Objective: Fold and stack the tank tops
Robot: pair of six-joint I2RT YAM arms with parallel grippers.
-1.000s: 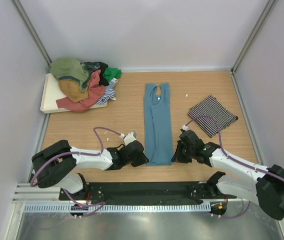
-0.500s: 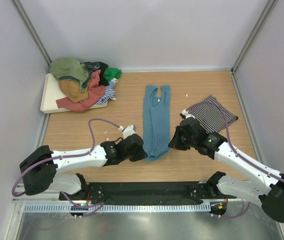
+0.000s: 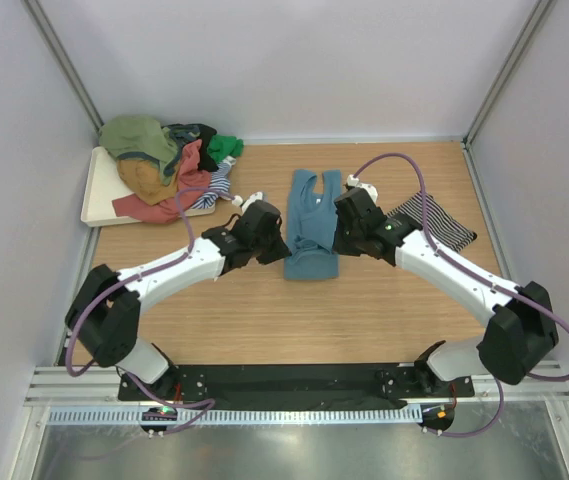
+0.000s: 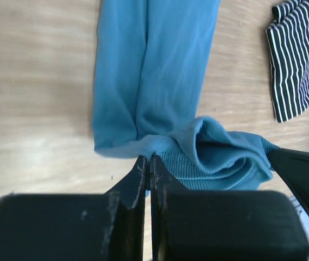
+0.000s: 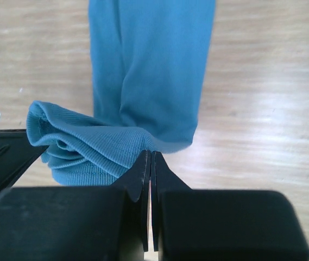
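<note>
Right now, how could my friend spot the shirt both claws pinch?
On the table, between the clothes pile and the striped top, lies a tank top. It alone is plain teal-blue, pinched by the left gripper and right gripper.

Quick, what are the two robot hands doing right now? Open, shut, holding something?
Left hand: closed, pinching the bottom hem of the teal tank top.
Right hand: closed, pinching the same hem at its other corner.
</note>
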